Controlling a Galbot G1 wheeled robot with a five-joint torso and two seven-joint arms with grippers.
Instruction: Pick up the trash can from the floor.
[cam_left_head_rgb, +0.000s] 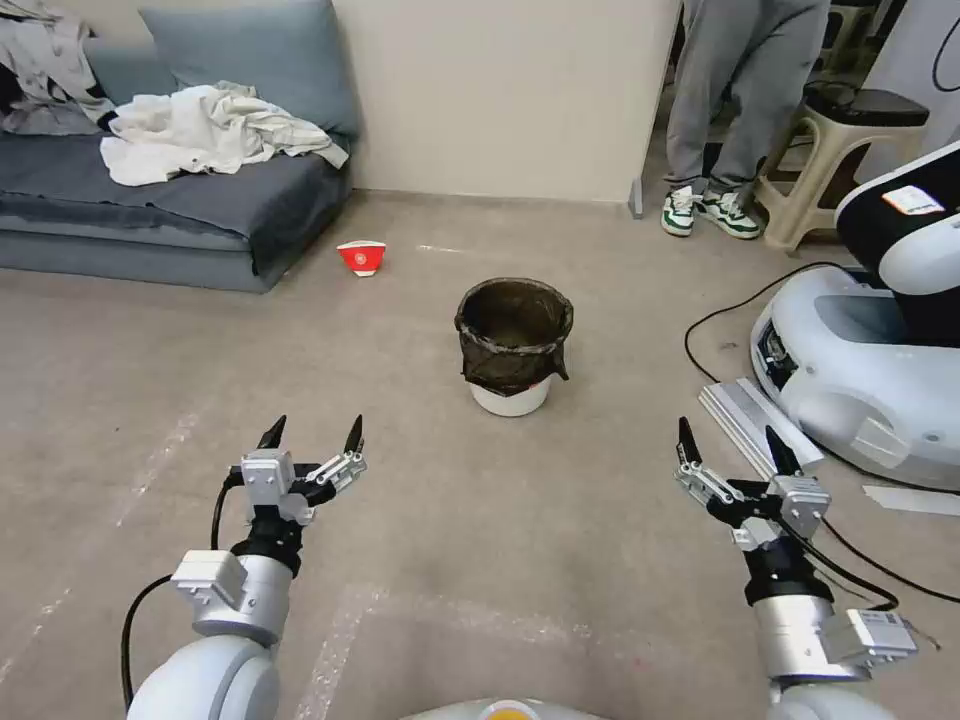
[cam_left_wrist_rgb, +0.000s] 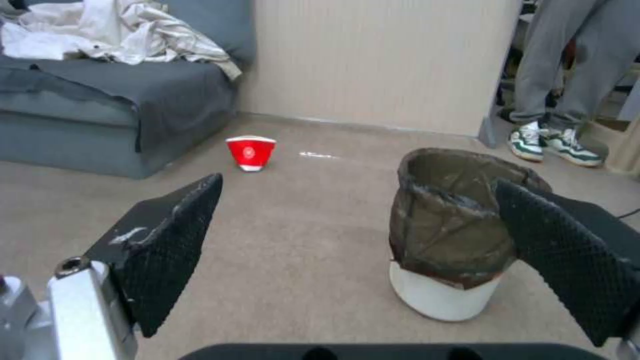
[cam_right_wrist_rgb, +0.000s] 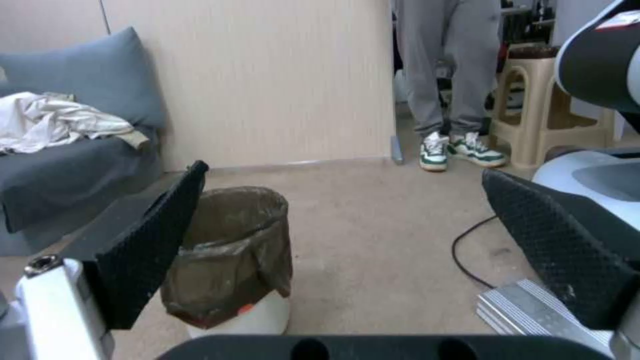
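Beige-grey floor is carrying the trash can upright, centre, ahead of both arms. Left claw and right claw are hovering low, fingers spread apart, gripping nothing, well short of it. Red-and-white bowl is sitting near the sofa.

Trash can: upright on floor, 12 o'clock, centre. Paper bowl: on floor, 11 o'clock of can, near sofa corner. Second robot base: 3 o'clock of can. Left gripper: 7 o'clock of can, apart. Right gripper: 5 o'clock, apart.
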